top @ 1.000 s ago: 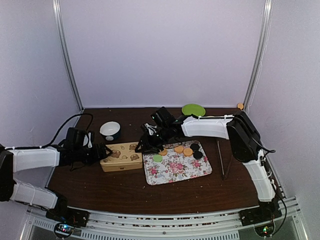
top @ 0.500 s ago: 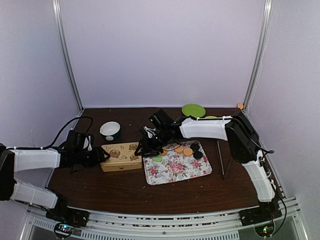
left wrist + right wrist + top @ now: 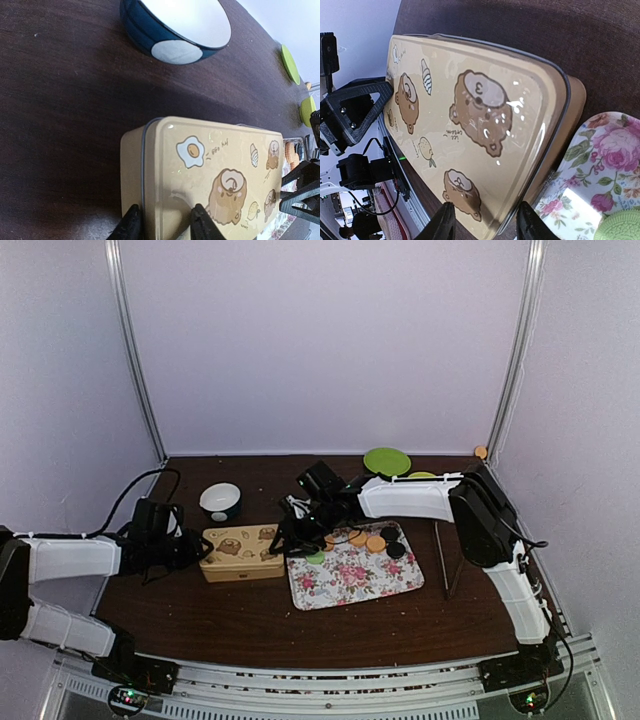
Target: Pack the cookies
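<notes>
Orange point(image 3: 358, 538), black point(image 3: 390, 533) and green point(image 3: 315, 557) cookies lie on a floral tray point(image 3: 360, 580); the green cookie point(image 3: 620, 226) also shows at the right wrist view's corner. Left of the tray a cream tin with bear pictures point(image 3: 240, 552) stands with its lid on. My left gripper point(image 3: 196, 548) is at the tin's left end, its jaws point(image 3: 165, 226) closed over the end wall and lid edge of the tin point(image 3: 210, 170). At the other end, my right gripper point(image 3: 286, 536) point(image 3: 487, 222) clamps the tin point(image 3: 470, 115) by its lid rim, beside the tray.
A blue bowl with a white inside point(image 3: 220, 500) point(image 3: 175, 25) stands behind the tin. A green plate point(image 3: 387, 460) and a small orange disc point(image 3: 481, 452) are at the back right. Two thin rods point(image 3: 441, 558) lie right of the tray.
My left gripper's jaws have closed in on the tin's left end. The right arm has shifted slightly left, still at the tin's right end. The tin has stayed put.
</notes>
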{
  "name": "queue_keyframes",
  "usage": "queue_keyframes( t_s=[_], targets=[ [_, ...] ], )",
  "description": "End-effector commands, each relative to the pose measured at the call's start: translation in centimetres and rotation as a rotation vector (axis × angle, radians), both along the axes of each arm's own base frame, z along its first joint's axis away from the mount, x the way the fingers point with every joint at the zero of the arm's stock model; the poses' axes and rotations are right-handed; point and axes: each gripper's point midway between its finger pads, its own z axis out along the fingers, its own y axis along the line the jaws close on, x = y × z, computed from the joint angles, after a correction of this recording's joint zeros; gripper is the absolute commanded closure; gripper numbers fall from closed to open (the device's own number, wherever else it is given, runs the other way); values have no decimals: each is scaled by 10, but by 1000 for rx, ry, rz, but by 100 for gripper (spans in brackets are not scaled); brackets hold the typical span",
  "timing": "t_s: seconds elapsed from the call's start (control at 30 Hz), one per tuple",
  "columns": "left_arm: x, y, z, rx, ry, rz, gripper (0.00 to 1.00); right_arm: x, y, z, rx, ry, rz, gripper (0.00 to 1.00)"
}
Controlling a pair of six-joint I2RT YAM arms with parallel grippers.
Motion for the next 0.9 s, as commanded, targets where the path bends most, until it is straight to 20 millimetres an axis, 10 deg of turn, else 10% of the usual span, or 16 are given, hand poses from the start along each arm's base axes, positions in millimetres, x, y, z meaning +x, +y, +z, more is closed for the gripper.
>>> queue_keyframes(
  t_s=[0.0, 0.37, 0.87],
  targets=[
    [-25, 16, -44, 93, 144, 24, 71, 0, 1, -5, -13, -22, 8, 60],
    [-26, 11, -51, 77, 162, 4, 77, -2, -1, -6, -12, -23, -1, 60],
    [-16, 11, -4, 80, 54, -8, 43, -2, -2, 8, 8, -48, -18, 55]
  ],
)
